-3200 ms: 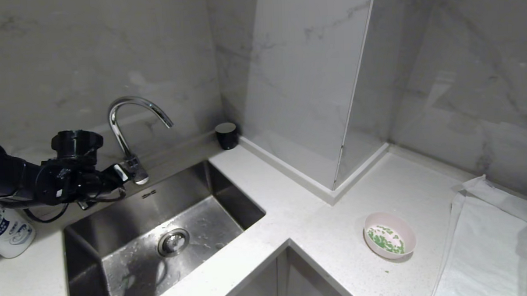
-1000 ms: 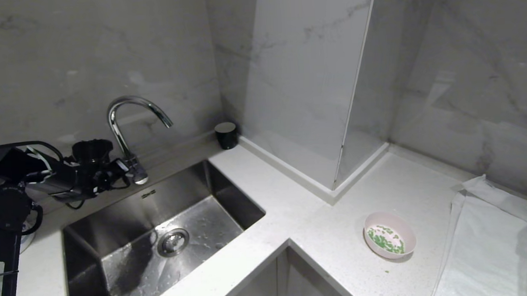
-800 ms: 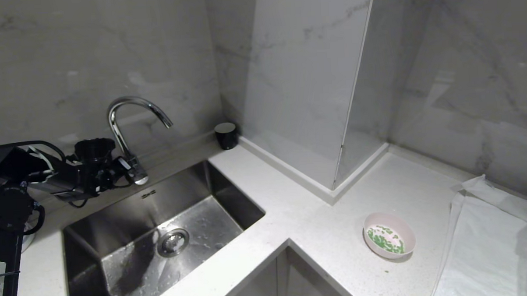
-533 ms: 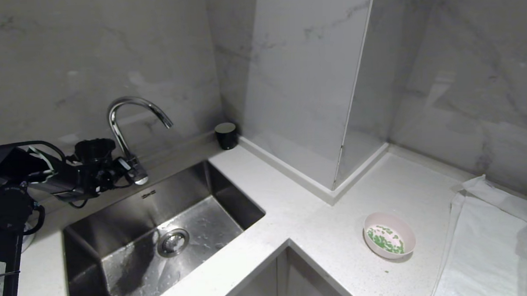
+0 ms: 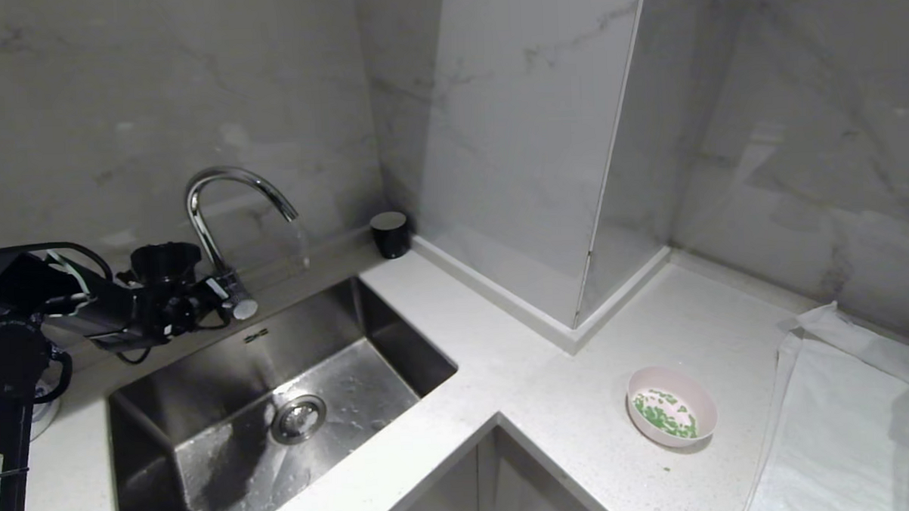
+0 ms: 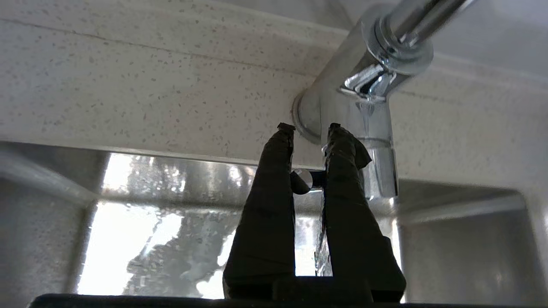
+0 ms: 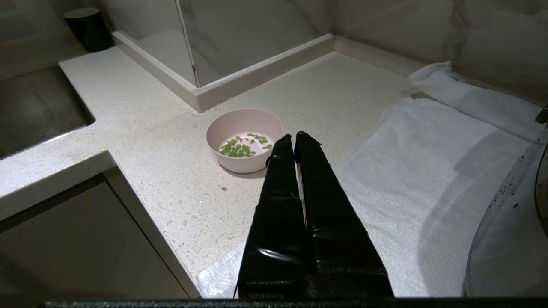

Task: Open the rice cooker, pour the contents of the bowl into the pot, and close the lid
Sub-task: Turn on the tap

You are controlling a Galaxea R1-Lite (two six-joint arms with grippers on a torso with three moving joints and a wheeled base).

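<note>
At the sink: left gripper [image 6: 310,127] clamped on the faucet lever [image 6: 303,181], lever now tilted, water [image 5: 300,242] running from the spout.

Jaws narrow on the lever's stub. Bowl [image 5: 671,406] with green pieces [image 5: 666,414] sits untouched on the tabletop [image 5: 550,388]; right gripper [image 7: 293,136], jaws closed, empty, hangs near it. Rice cooker only partly visible; task proper not begun.

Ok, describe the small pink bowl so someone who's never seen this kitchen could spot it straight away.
Start at the white speckled countertop, to the right of the steel sink. The small round pale pink bowl stands on the counter just beside the white cloth. It alone holds loose bright green pieces; the small black cylinder stands far back by the wall.
</note>
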